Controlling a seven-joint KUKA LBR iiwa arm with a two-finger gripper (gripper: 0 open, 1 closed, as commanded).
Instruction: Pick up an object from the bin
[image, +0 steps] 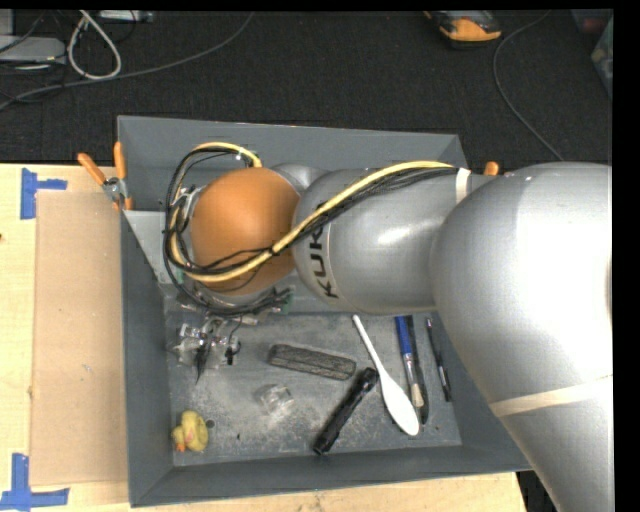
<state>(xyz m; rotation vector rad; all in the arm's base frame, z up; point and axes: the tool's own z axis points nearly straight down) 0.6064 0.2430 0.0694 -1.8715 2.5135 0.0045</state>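
My gripper hangs below the arm's orange cover, low over the bin floor in the left part of the bin. Nothing lies directly beneath it that I can make out. A dark grey flat bar lies just to its right, apart from it. A small clear plastic piece rests on the floor below and right of the gripper. A yellow rubber duck sits in the near left corner, well below the gripper.
A black marker lies slanted near the front wall. A white plastic spoon, a blue pen and a black pen lie side by side at the right. The bulky arm covers the bin's back and right.
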